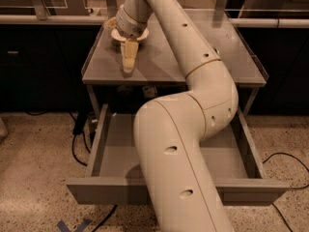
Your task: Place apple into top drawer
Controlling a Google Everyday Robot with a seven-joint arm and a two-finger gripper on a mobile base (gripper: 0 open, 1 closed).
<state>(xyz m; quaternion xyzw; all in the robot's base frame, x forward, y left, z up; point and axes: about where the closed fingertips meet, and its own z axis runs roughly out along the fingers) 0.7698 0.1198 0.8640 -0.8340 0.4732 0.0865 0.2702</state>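
Note:
My gripper (128,62) hangs from the wrist over the left part of the grey table top (164,66), pointing down with its tips close to the surface. The apple is not in view. It may be behind my arm. The top drawer (106,192) is pulled wide open below the table. Its grey floor (118,151) shows on the left, and my large pale arm (183,144) covers its middle. The drawer's handle is hidden by the arm.
A white bowl (117,34) sits partly hidden behind my wrist at the table's back left. Dark cabinets stand on both sides. Black cables lie on the speckled floor at the left (76,144) and right (285,158). Blue tape (72,224) marks the floor.

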